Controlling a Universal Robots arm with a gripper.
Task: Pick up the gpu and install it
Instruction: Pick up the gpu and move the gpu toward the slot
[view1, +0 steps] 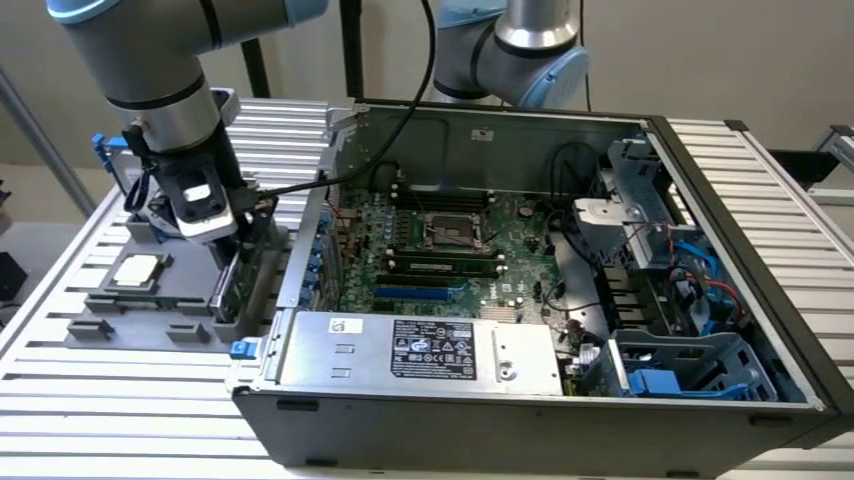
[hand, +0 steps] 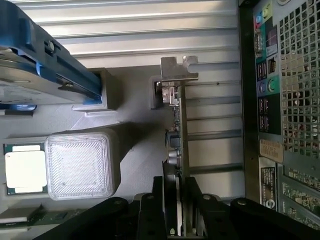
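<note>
A: Gripper position. In the exterior view we find the gripper (view1: 238, 245) lowered over the grey holder (view1: 147, 312). The holder lies on the slatted table (view1: 134, 400), to the exterior view's left of the open computer case (view1: 534, 440).

B: Agreed. Where do we put the gpu (view1: 228, 290)?

A: It stands on edge in a slot of that holder, on the side nearest the case and directly under the gripper. It is outside the case, near its side wall.

B: The wrist view confirms it. We look along the thin edge of the gpu (hand: 176, 125), with its silver bracket (hand: 175, 75) at the end away from the gripper (hand: 175, 222), just beside a grey post of the holder.

A: Fingers?

B: The two black fingers (hand: 194, 200) sit one on each face of the card, open and not clamped on it. We log open fingers astride the gpu's edge.

A: Neighbours on the holder?

B: The square silver CPU chip (view1: 139, 270) lies in its recess, to the exterior view's left of the card and apart from it. A ribbed translucent block (hand: 82, 165) stands between chip and card. The hard drive with blue rails (hand: 30, 87) is farther along.

A: In the case, the motherboard (view1: 441, 240) faces up and the power supply (view1: 414, 350) lies along the near wall. In the wrist view the rear port panel (hand: 272, 100) runs alongside the card without touching it.
</note>
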